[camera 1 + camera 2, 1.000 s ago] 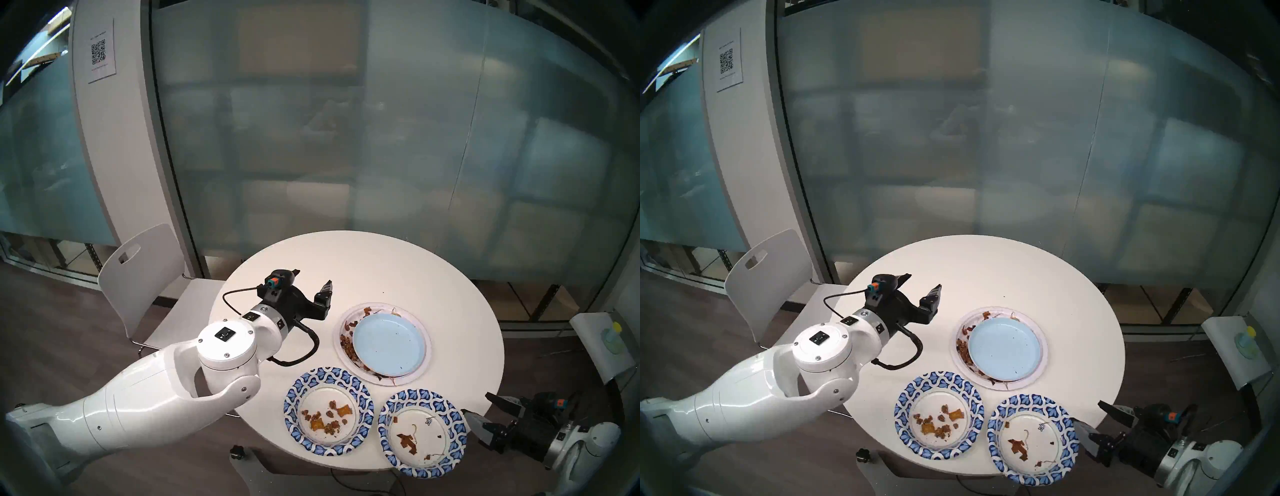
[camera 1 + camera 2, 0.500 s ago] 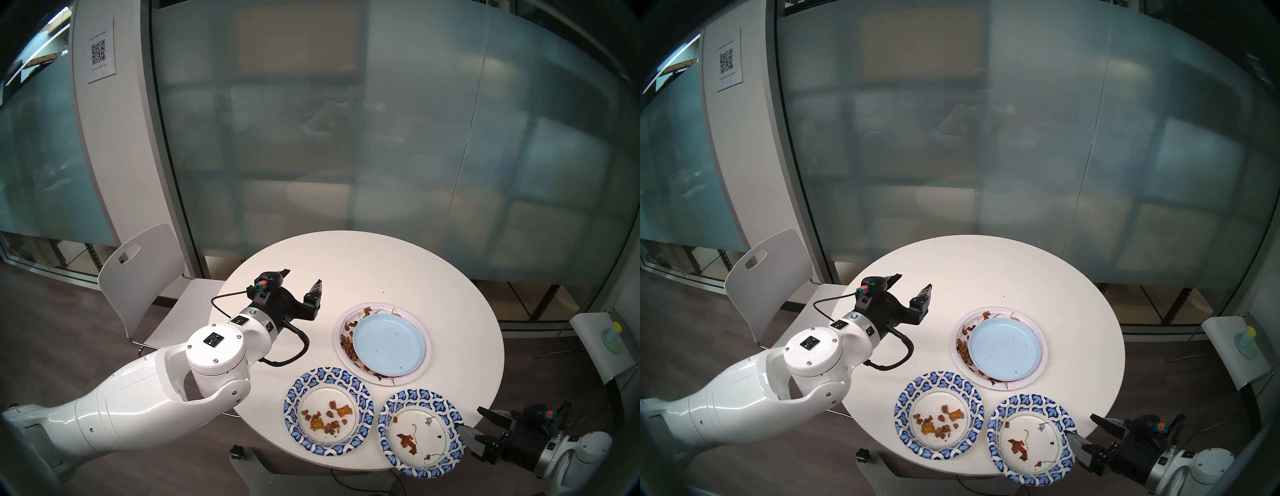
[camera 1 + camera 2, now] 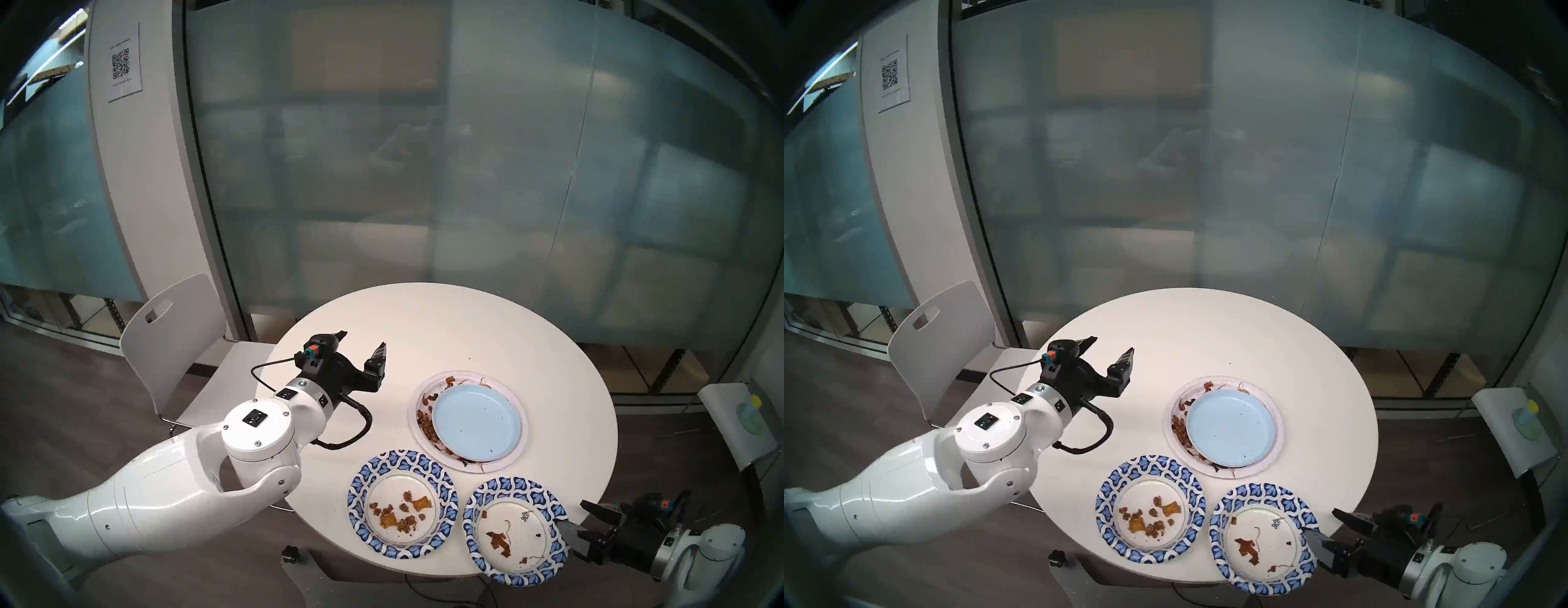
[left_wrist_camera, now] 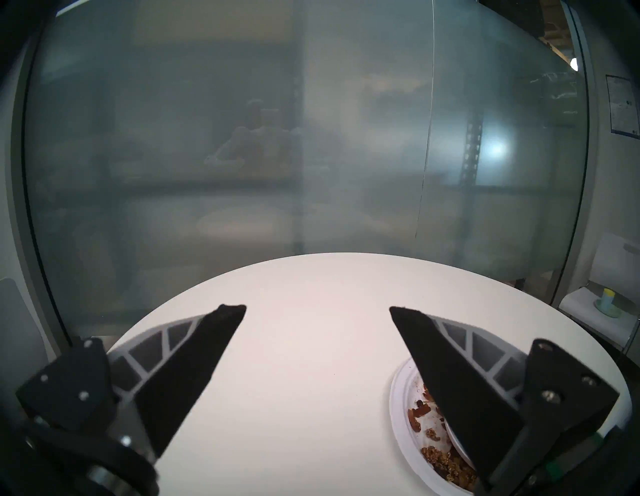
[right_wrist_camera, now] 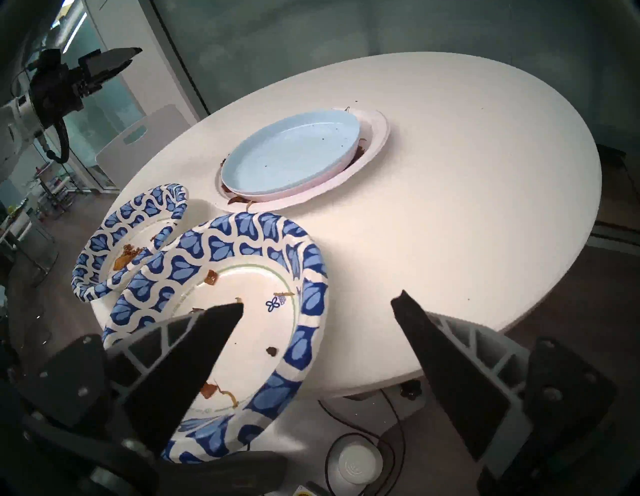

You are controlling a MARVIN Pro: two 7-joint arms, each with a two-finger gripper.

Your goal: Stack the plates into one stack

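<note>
Head view: light blue plate [image 3: 476, 424] nested on large white plate [image 3: 513, 399] — two patterned plates [image 3: 402, 503] beside it unstacked; both arms' fingers [image 3: 379, 354] spread, empty.

Light blue plate [image 3: 476, 425] nested on large white plate [image 3: 514, 401], two blue-patterned plates [image 3: 402, 504] [image 3: 515, 530] separate, near table edge

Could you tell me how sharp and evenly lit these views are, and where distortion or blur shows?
Head views: fisheye bends the frosted glass wall, corners go dark, the table is sharp and evenly lit. Left wrist: a bright glare spot on the glass. Right wrist: the near blue-patterned plate is crisp, the fingers soft.
</note>
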